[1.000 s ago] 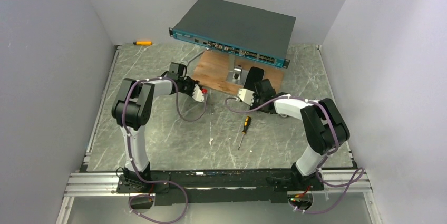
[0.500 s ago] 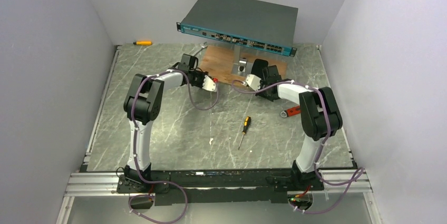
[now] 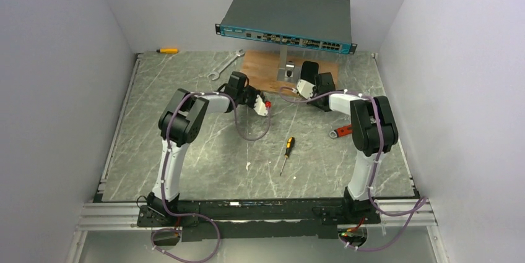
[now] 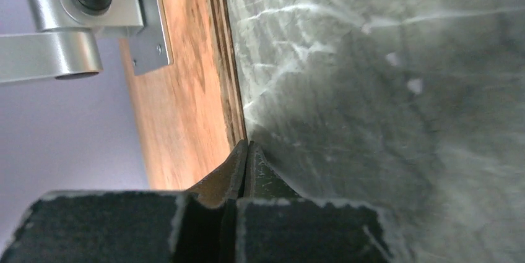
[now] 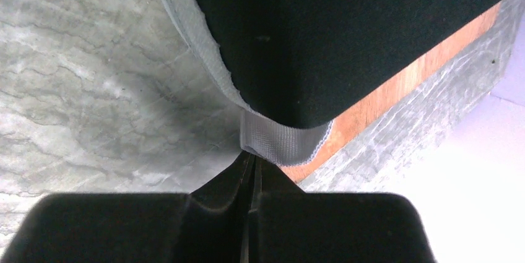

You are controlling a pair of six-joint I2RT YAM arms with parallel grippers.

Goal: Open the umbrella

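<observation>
**Umbrella waiting, both grippers clenched.** The umbrella [image 5: 359, 40], packed into a black, pale-rimmed bundle, is lying across an edge of the wooden board [image 5: 396, 90]. It is resting partly over the wood and partly over the marbled worktop [image 5: 74, 59], directly ahead of the right gripper [image 5: 251, 159]. That gripper's fingers are pressing flat together, with their tips at the corner of a pale webbing tab [image 5: 278, 139] on the bundle's rim. Whether any webbing is caught between them cannot be told.

The left gripper [image 4: 246, 149], clenched on nothing, is pointing at the board's plywood edge where it meets the worktop. The metal stand bracket [image 4: 86, 3] is showing beyond it. In the overhead view, the network switch [image 3: 286, 18] is sitting raised above the board, and a screwdriver [image 3: 286, 151] is lying well apart on the worktop.

The canopy is not yet unfurled, and several things could go wrong from here:
- **Slipping tab:** a tab this thin and limp is likely to slide out of a fingertip pinch.
- **Pushed bundle:** clenched fingers nudging forward would probably shove the light bundle along the board rather than take hold of it.
- **No counter-grip:** with the left gripper holding nothing, a pull could drag the whole umbrella instead of opening it.
- **Fouled ribs:** ribs springing out beneath the switch could catch on the stand.
</observation>
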